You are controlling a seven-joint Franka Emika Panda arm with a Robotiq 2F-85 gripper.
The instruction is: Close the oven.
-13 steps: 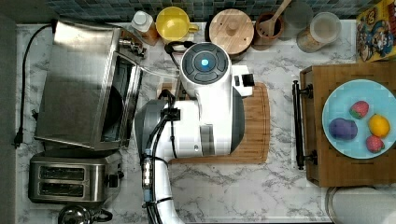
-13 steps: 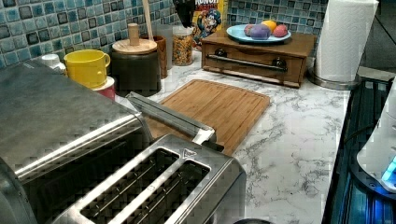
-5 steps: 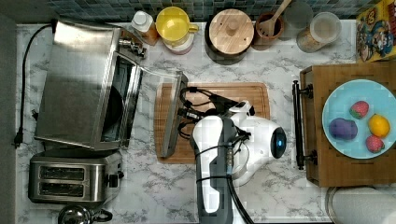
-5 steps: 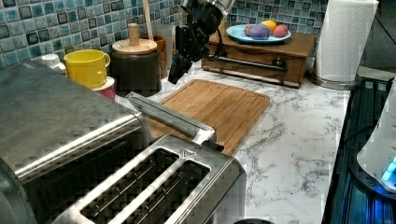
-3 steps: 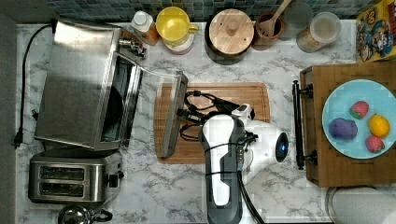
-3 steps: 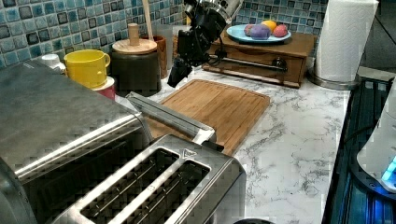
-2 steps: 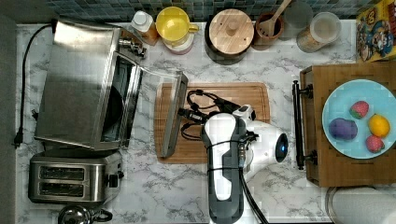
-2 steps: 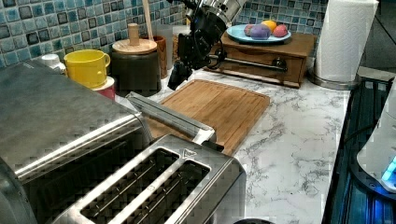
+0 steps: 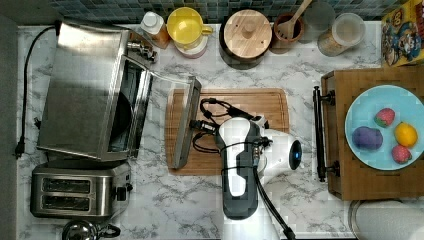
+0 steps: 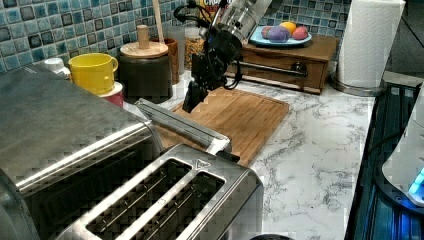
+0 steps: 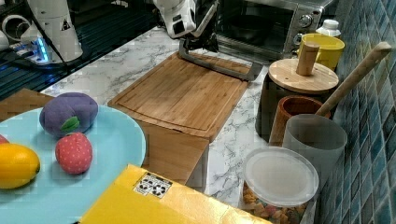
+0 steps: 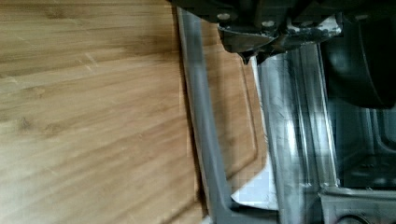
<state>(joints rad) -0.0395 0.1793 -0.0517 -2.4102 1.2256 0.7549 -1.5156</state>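
Note:
The oven stands at the top view's left, its glass drop door lying open and flat, with the bar handle resting over the wooden cutting board. My gripper hangs just beside that handle on the board side, fingers shut and empty. In the left view the gripper points down close above the door's front edge. The wrist view has the handle running past the closed fingertips, with the oven cavity beyond. The right view shows the gripper at the handle.
A two-slot toaster sits beside the oven. A yellow mug, a wooden-lidded canister, jars and a spoon holder line the tiled back wall. A wooden stand with a blue fruit plate is at the top view's right.
The arm has come down over the board to the oven door's handle. Over the last second the gripper has come down and closer to the open door's handle.

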